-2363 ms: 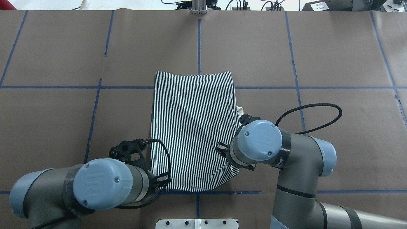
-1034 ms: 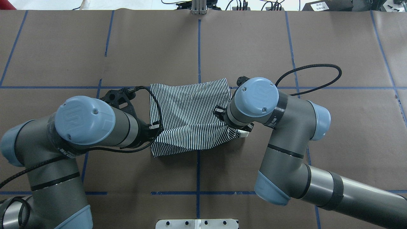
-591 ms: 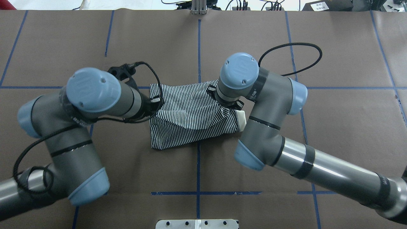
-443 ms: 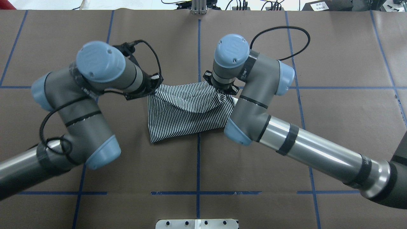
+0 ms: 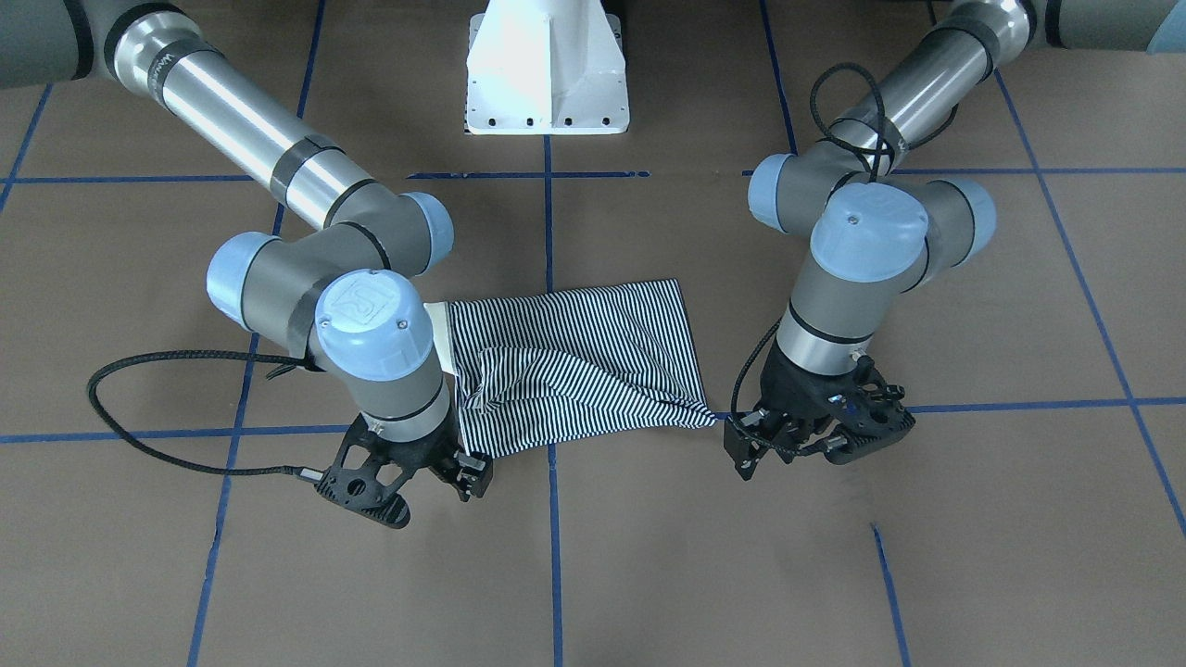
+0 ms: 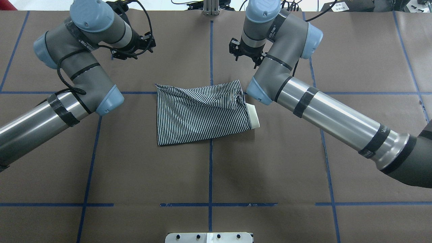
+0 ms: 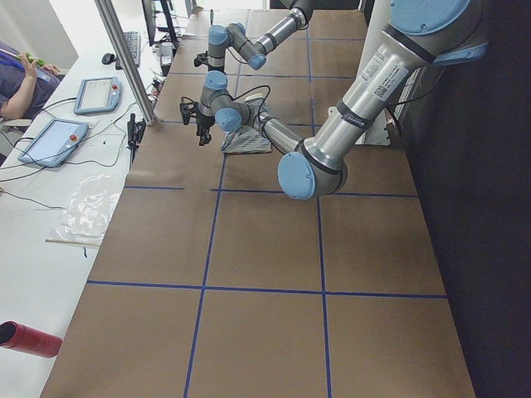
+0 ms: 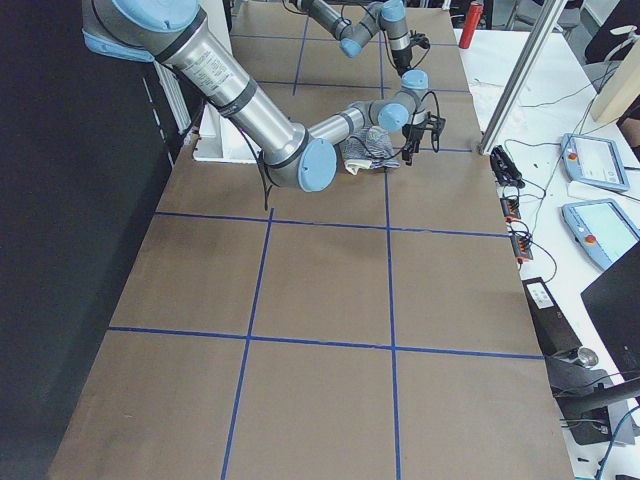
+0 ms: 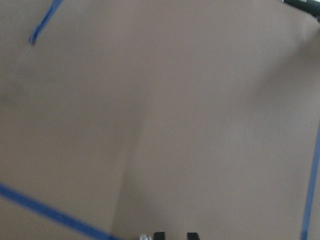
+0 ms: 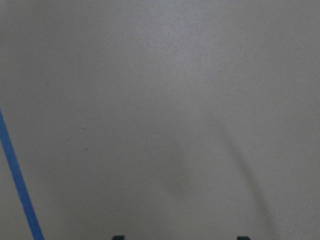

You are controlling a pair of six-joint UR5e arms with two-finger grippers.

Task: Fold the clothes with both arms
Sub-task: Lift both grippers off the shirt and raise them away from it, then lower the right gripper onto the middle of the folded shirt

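Your shirt lies folded over, top rumpled — right gripper gapes empty, left gripper does too; tidying probably remains.

Left pincer: no longer clamped on the shirt's near hem; it now hangs free of the cloth with jaws parted.
Right pincer: has also let go and stands wide open over bare table.
Shirt: earlier laid out long, now doubled over to half that length. It lies behind both pincers, well apart from them, with a slack crease along the edge nearest them.
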